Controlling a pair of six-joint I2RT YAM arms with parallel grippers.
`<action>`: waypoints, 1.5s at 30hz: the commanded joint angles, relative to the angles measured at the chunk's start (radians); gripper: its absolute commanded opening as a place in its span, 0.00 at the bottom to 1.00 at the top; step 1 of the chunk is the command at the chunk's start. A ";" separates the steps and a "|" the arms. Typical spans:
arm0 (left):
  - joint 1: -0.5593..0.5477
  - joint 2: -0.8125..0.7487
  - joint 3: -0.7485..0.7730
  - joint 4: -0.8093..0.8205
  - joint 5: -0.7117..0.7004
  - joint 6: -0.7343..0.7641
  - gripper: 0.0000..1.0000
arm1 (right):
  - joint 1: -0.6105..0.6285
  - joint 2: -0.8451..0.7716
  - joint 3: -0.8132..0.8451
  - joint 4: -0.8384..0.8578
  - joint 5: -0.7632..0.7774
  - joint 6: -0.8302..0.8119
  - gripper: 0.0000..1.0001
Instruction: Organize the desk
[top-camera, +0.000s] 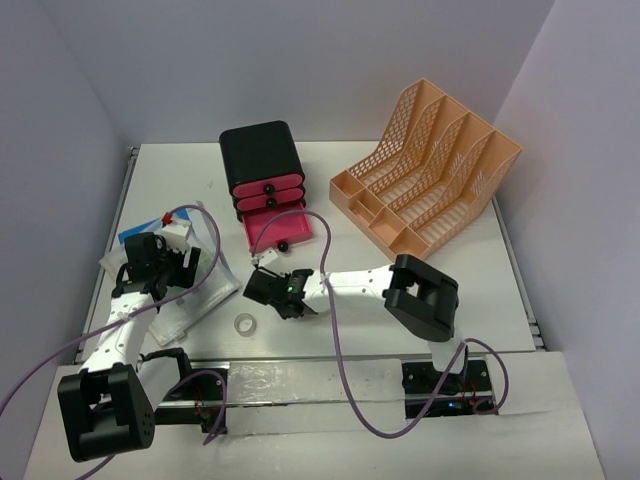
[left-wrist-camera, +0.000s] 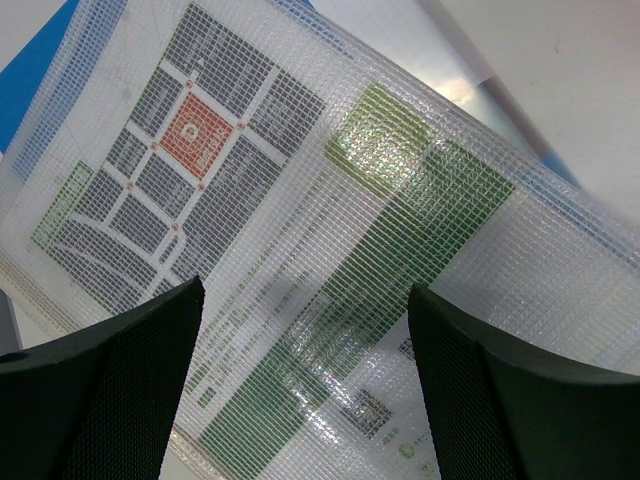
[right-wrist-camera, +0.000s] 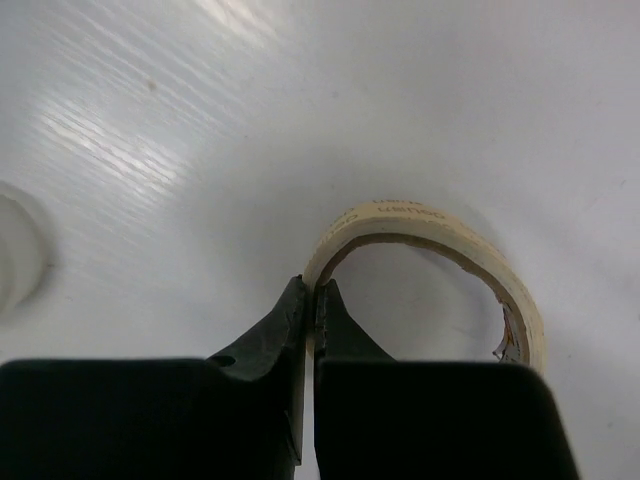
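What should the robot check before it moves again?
1. Right claw pinching the wall of the tape roll: ok.
2. Tape roll lifted off the desk: cannot tell.
3. Pink drawer pulled out, ready to take things: ok.
4. Left claw open over the mesh pouch, holding nothing: ok.
5. Purple cable away from the drawer: not ok, from the top camera it loops across it.
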 joint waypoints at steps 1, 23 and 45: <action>0.004 0.000 0.005 0.016 0.024 0.010 0.89 | -0.017 -0.149 -0.028 0.268 0.067 -0.197 0.00; 0.005 0.006 0.003 0.019 0.019 0.013 0.89 | -0.277 0.019 0.095 0.775 -0.259 -0.694 0.00; 0.005 0.012 0.003 0.020 0.013 0.013 0.89 | -0.312 0.188 0.167 0.595 -0.257 -0.657 0.00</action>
